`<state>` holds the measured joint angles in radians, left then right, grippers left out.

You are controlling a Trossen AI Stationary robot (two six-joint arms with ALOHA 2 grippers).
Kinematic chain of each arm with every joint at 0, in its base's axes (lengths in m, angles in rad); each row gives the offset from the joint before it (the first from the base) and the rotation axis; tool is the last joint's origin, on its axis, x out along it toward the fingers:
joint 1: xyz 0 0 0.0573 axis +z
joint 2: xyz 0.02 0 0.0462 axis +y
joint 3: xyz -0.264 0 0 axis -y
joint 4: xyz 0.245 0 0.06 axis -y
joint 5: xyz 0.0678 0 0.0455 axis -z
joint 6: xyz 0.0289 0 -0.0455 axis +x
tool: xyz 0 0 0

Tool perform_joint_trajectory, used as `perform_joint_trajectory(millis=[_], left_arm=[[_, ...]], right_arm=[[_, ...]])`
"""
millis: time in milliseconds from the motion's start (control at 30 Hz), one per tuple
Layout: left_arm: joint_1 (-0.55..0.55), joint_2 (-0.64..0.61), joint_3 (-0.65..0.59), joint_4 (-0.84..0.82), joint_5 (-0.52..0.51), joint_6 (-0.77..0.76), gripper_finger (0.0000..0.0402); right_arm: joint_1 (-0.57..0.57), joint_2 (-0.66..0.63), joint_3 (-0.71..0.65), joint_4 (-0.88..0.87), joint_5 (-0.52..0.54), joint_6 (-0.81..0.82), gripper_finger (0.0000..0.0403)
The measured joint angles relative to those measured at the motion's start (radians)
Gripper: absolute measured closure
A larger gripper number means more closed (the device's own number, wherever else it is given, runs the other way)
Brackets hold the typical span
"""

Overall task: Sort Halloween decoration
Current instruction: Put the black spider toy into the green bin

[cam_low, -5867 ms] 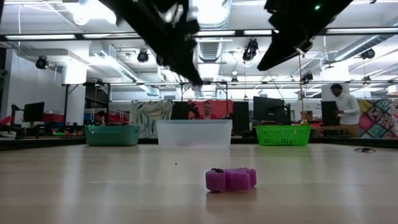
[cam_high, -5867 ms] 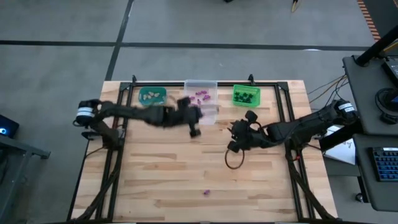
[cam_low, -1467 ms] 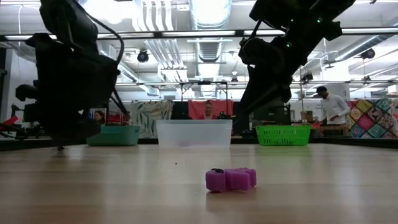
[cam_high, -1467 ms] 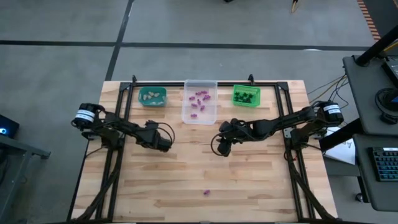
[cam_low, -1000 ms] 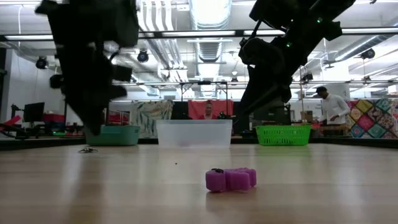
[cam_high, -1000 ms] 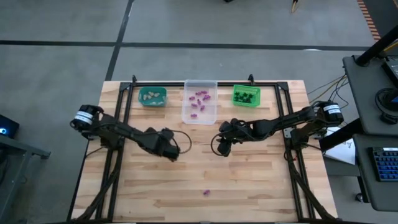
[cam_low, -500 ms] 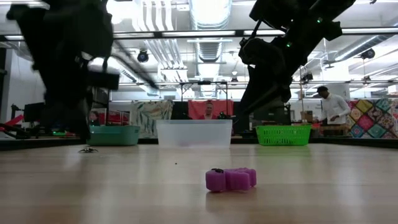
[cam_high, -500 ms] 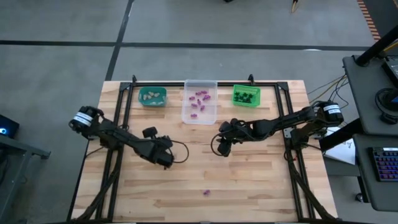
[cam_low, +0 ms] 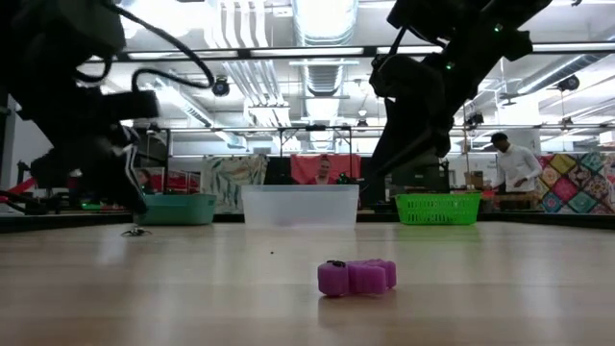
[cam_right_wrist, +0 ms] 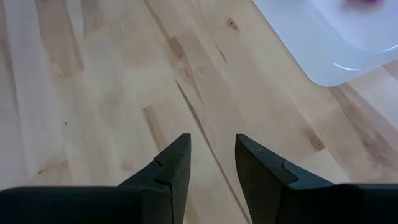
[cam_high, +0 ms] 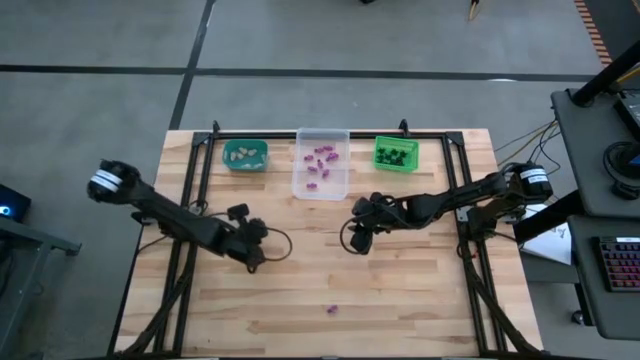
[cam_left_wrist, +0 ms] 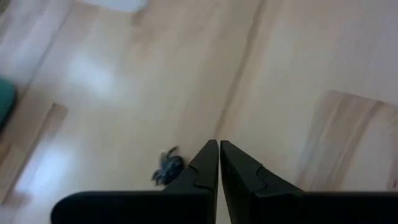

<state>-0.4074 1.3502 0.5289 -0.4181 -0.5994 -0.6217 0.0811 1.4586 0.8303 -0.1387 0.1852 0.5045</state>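
Black spider trinket [cam_left_wrist: 168, 168] is lying just beside my left gripper [cam_left_wrist: 219, 152], fingers pressed together; right gripper [cam_right_wrist: 211, 155] is hovering, fingers apart.

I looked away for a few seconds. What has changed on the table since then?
The left gripper swung from the clear bin down to mid-table, shut, beside a small black trinket. The right gripper, open and empty, shifted slightly toward the centre. The purple trinket and the bins stayed put.
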Motion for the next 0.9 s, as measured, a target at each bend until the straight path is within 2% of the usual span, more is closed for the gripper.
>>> perform_joint_trajectory(millis=[200, 433, 667, 767, 900], left_arm=[[0.016, -0.137, -0.098, -0.017, -0.022, -0.085, 0.0401], [0.032, -0.21, -0.176, -0.009, -0.044, -0.233, 0.0401], [0.031, -0.181, -0.191, 0.066, -0.046, -0.255, 0.0401], [0.031, -0.144, -0.191, 0.135, -0.088, -0.245, 0.0401], [0.033, -0.079, -0.184, 0.176, -0.091, -0.258, 0.0402]], right_arm=[[0.0, 0.006, 0.0, 0.026, 0.001, 0.0, 0.0287], [0.0, 0.062, 0.0, 0.056, -0.001, 0.0, 0.0287], [0.0, 0.134, 0.005, 0.069, -0.01, 0.018, 0.0287], [0.0, 0.155, 0.015, 0.069, -0.01, 0.018, 0.0287], [0.0, 0.18, 0.034, 0.067, -0.01, 0.018, 0.0287]])
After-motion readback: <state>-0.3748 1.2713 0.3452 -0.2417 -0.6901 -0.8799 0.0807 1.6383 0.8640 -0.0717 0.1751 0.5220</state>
